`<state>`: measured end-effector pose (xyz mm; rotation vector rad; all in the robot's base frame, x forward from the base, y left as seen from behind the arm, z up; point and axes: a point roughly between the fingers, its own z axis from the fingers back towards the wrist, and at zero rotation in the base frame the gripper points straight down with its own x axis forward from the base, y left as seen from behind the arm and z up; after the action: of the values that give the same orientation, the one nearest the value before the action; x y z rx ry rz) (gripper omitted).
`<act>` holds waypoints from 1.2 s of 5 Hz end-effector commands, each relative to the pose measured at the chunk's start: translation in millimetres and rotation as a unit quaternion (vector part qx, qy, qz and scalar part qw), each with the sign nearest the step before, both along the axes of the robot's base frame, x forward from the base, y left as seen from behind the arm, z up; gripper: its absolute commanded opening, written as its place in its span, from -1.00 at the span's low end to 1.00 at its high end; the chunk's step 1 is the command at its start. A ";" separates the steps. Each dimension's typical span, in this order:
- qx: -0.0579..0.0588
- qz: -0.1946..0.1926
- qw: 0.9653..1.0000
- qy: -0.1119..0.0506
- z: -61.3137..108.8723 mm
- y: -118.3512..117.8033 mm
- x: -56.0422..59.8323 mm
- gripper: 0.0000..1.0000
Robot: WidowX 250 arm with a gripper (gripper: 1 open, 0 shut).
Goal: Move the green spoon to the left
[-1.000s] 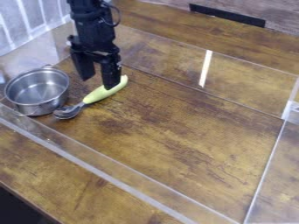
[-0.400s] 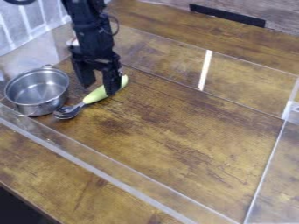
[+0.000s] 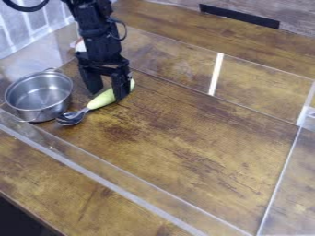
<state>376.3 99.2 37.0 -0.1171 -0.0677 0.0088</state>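
Note:
The green spoon (image 3: pixel 103 98) lies on the wooden table, its lime handle pointing up-right and its silver scoop (image 3: pixel 70 117) down-left, next to the steel bowl (image 3: pixel 39 95). My gripper (image 3: pixel 106 83) hangs straight down over the upper end of the handle, its black fingers apart and straddling it near the table. The handle's top end is partly hidden behind the fingers. I cannot tell whether the fingers touch the handle.
The steel bowl stands at the left, close to the spoon's scoop. A clear plastic wall (image 3: pixel 147 198) rims the table at the front and right. The wall's edge catches the light at the far right.
The gripper has come down and shifted slightly right over the spoon's handle. The spoon and bowl have not moved.

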 end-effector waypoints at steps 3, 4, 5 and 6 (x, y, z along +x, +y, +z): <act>0.000 0.035 0.999 -0.019 14.9 25.1 17.1 1.00; -0.002 0.023 1.000 -0.017 11.4 29.6 22.7 -1.00; -0.002 0.013 1.000 -0.012 11.0 37.3 22.5 1.00; -0.002 0.003 1.000 -0.010 13.7 44.6 22.3 1.00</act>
<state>394.2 131.2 30.8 -0.1489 -0.0359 0.0038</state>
